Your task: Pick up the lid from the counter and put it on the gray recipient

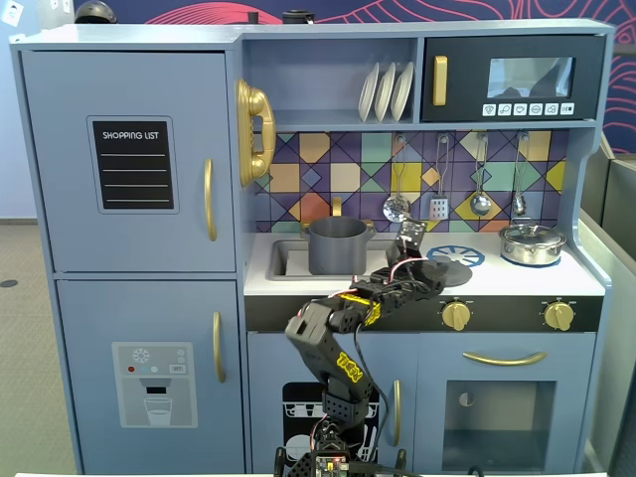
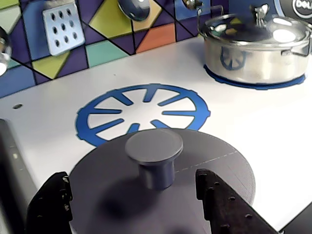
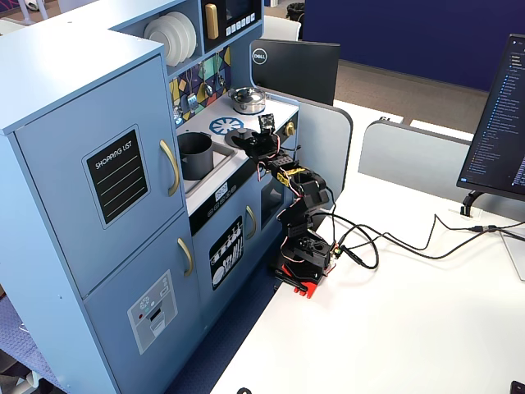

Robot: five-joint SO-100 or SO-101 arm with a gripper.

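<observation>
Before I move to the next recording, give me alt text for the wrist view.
Two dark fingers straddle the knob of a flat dark-gray lid lying on the white counter, open, not touching it. Behind are a printed blue burner ring and a shiny silver lidded pot.

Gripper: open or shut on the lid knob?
Open: in the wrist view both fingers stand apart from the knob, with gaps on each side.

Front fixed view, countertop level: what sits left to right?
gray pot → gripper → dark-gray lid → shiny silver lidded pot
</observation>
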